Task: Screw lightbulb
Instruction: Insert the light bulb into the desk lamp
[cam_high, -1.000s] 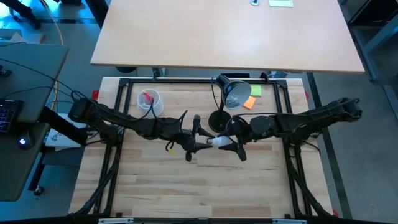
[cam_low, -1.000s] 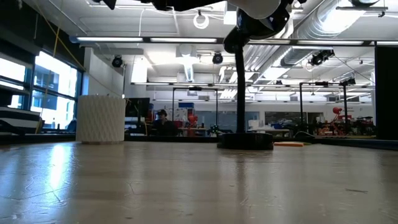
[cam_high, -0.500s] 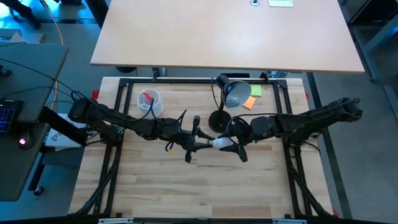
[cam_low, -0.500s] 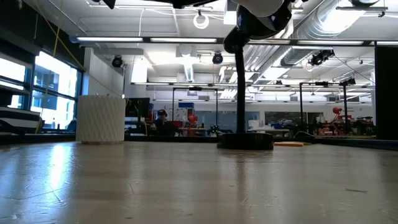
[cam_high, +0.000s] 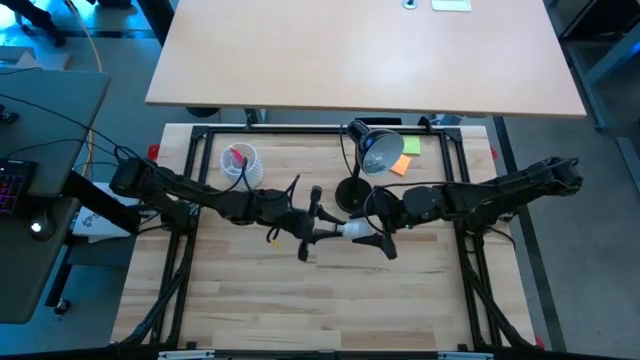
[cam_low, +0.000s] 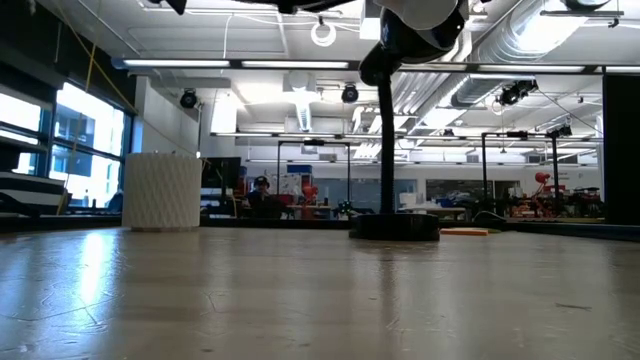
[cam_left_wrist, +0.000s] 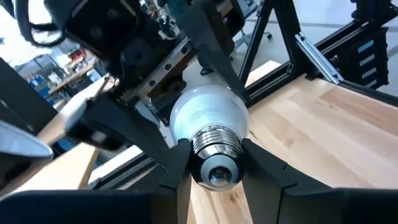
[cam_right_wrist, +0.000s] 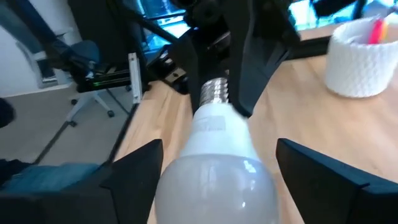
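The white frosted lightbulb (cam_high: 350, 229) hangs level above the middle of the table, between my two grippers. My left gripper (cam_high: 336, 232) comes from the table's left and is shut on the bulb's silvery screw base. My right gripper (cam_high: 362, 231) comes from the table's right and is open around the bulb's glass. The black desk lamp stands just behind them on its round base (cam_high: 352, 194), with its shade (cam_high: 380, 150) tilted toward the table. In the low view only the bulb's white glass (cam_low: 420, 10) shows at the top edge. My left gripper pinches the bulb's screw base (cam_left_wrist: 217, 144) between its two fingers (cam_left_wrist: 176, 163), one on each side. The fingers come level from the table's left. The bulb is lifted clear of the table and lies level, its base pointing left. My right gripper has let go of the bulb's rounded glass (cam_right_wrist: 214, 168), and its two fingers (cam_right_wrist: 134, 169) are spread wide, one on each side. The fingers come level from the table's right and lie along the glass (cam_left_wrist: 205, 112). The bulb is clear of the table.
A white ribbed cup (cam_high: 240, 162) with pink items stands at the far left of the table and also shows in the low view (cam_low: 162, 192). Orange and green sticky notes (cam_high: 405, 161) lie at the far right beside the lamp. The table's near half is bare wood (cam_high: 320, 300).
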